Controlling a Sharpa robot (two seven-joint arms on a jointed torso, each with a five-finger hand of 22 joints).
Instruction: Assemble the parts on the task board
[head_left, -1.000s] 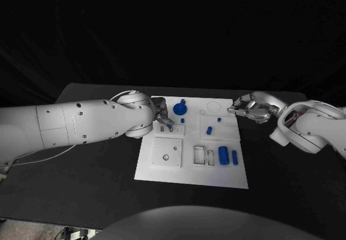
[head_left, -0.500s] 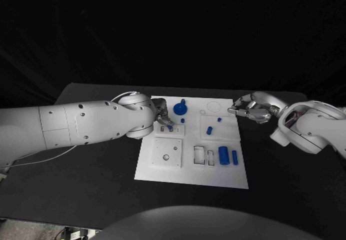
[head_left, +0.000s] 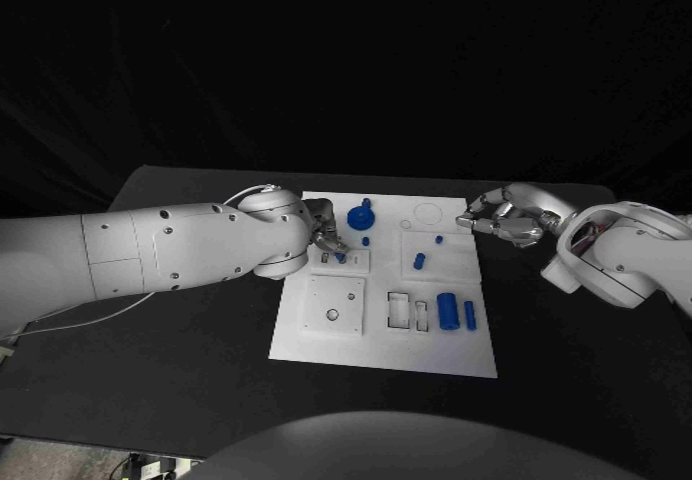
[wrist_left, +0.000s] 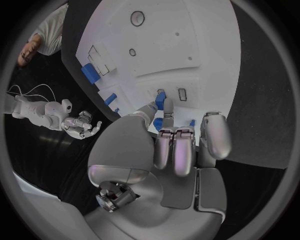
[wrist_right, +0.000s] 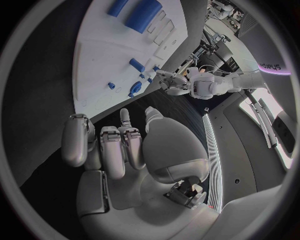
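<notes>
One small blue part (head_left: 340, 257) seems pinched by the left robot hand (head_left: 326, 238) over the task board (head_left: 384, 345); lower it squarely, right robot hand (head_left: 499, 222) idle, curled empty beside the board.

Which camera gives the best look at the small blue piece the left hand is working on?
The left wrist view: the small blue piece sits right at the left hand's fingertips on the white board, seen close. In the head view the same piece is tiny and partly behind the hand. The right wrist view shows that spot too far off to tell.
</notes>
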